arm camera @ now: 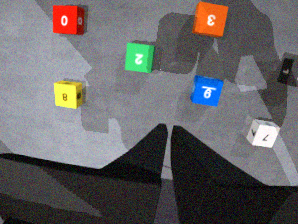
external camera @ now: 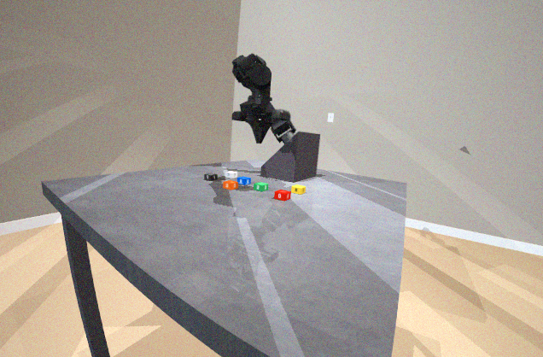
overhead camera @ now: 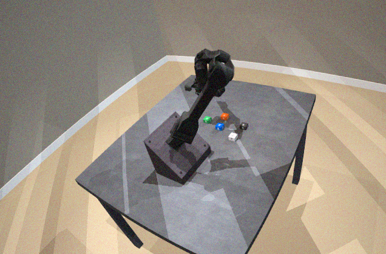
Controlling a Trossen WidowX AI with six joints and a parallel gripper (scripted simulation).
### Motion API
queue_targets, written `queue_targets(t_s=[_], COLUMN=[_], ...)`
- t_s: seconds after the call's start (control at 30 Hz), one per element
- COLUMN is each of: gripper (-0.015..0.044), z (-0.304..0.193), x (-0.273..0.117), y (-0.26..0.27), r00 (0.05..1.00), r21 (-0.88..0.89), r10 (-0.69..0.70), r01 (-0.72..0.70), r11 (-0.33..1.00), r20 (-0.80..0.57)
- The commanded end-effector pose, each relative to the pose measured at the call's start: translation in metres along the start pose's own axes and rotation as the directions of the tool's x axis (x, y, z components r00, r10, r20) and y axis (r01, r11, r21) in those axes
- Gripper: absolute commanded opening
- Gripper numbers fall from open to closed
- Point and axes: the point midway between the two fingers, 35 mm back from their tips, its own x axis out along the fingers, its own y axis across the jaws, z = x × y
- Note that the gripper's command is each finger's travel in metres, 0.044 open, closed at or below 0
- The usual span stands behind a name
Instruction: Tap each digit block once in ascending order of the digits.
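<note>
My gripper [external camera: 259, 141] [arm camera: 168, 132] is shut and empty, high above the table. In the wrist view its tips show below the green and blue blocks. A red block [external camera: 282, 195] [arm camera: 65, 20] shows 0, a green block [overhead camera: 207, 120] [external camera: 260, 187] [arm camera: 139, 57] 2, an orange block [overhead camera: 224, 116] [external camera: 230, 184] [arm camera: 210, 20] 3, a white block [overhead camera: 233, 137] [external camera: 230, 174] [arm camera: 263, 133] 7 and a yellow block [external camera: 298, 189] [arm camera: 68, 94] 8. A blue block [overhead camera: 220, 126] [external camera: 244, 181] [arm camera: 206, 91] shows a barred 6 or 9. A black block [overhead camera: 244, 126] [external camera: 211, 177] [arm camera: 286, 70] has an unclear digit. The arm hides red and yellow in the top view.
The grey table [overhead camera: 187, 212] [external camera: 336, 239] carries the arm's dark wedge-shaped base [overhead camera: 152, 158] [external camera: 306, 155] beside the blocks. The blocks stand apart from one another. Shadows of the arm fall across the table around them.
</note>
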Motion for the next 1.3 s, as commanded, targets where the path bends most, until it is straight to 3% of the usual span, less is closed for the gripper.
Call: queue_targets(t_s=[0.0,0.2,0.43,0.6,1.27], gripper=[0.002,0.002,0.002,0.002,0.002], z=[-0.01,-0.035,-0.034,-0.035,-0.035], x=[0.005,0.016,0.02,0.094,0.118], y=[0.069,0.132,0.133,0.129,0.128], r00=[1.0,0.999,0.999,0.999,0.999], r21=[0.001,0.01,0.01,0.011,0.011], r10=[-0.008,-0.037,-0.037,-0.039,-0.04], r01=[0.008,0.037,0.037,0.039,0.04], r11=[1.0,0.999,0.999,0.999,0.999], r20=[-0.01,-0.013,-0.013,-0.012,-0.012])
